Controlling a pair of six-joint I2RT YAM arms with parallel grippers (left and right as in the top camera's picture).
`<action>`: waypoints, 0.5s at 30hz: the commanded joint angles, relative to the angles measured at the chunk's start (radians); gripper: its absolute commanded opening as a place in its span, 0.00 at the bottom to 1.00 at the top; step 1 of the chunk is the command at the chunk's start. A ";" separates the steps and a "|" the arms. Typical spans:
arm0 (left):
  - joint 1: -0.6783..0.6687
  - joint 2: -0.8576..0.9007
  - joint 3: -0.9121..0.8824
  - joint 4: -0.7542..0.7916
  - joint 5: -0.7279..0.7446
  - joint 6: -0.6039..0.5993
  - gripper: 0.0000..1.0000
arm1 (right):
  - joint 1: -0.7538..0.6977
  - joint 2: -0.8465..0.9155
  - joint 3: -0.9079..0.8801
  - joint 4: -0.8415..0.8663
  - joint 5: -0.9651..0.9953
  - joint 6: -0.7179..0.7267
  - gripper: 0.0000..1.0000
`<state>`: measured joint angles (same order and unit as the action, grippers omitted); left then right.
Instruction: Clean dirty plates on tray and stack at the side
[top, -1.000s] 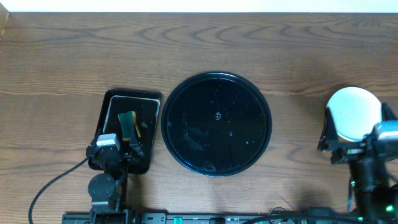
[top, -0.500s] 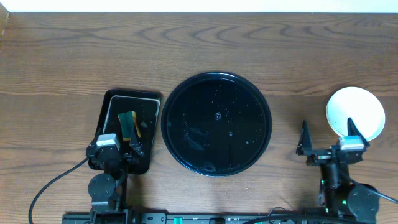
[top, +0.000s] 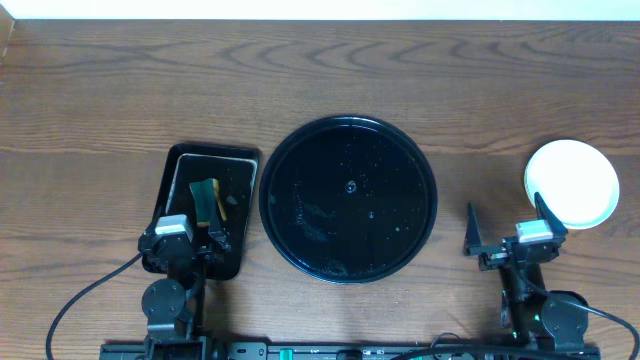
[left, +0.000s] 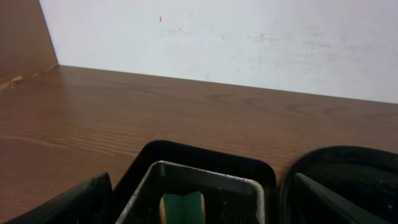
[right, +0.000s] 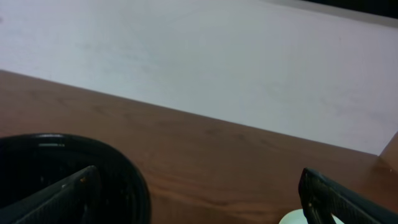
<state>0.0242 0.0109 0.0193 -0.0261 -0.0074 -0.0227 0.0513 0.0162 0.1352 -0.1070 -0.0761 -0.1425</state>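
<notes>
The round black tray (top: 348, 198) lies mid-table with no plate on it, only wet specks. It also shows at the left edge of the right wrist view (right: 68, 165). A pale plate (top: 571, 183) sits on the table at the far right. I cannot tell whether others lie under it. Its edge shows in the right wrist view (right: 295, 218). My right gripper (top: 506, 215) (right: 199, 205) is open and empty, between tray and plate, touching neither. My left gripper (top: 190, 222) (left: 205, 205) is open and empty over the small rectangular tray.
A small black rectangular tray (top: 235, 160) left of the round tray holds a metal pan (left: 205, 174) with a green and yellow sponge (top: 205, 198) (left: 181, 208). A pale wall runs along the table's far edge.
My right gripper has come down from high above the table, leaving the plate on the table. The left arm has not moved.
</notes>
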 joint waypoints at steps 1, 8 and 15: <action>-0.003 -0.007 -0.015 -0.044 -0.037 0.003 0.90 | 0.003 -0.011 -0.030 0.004 -0.012 -0.024 0.99; -0.003 -0.007 -0.015 -0.044 -0.037 0.002 0.90 | 0.006 -0.011 -0.103 0.054 -0.037 -0.024 0.99; -0.003 -0.007 -0.015 -0.044 -0.037 0.003 0.90 | 0.043 -0.011 -0.130 0.070 -0.034 -0.105 0.99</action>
<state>0.0242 0.0109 0.0193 -0.0261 -0.0074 -0.0227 0.0738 0.0147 0.0071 -0.0399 -0.1024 -0.1852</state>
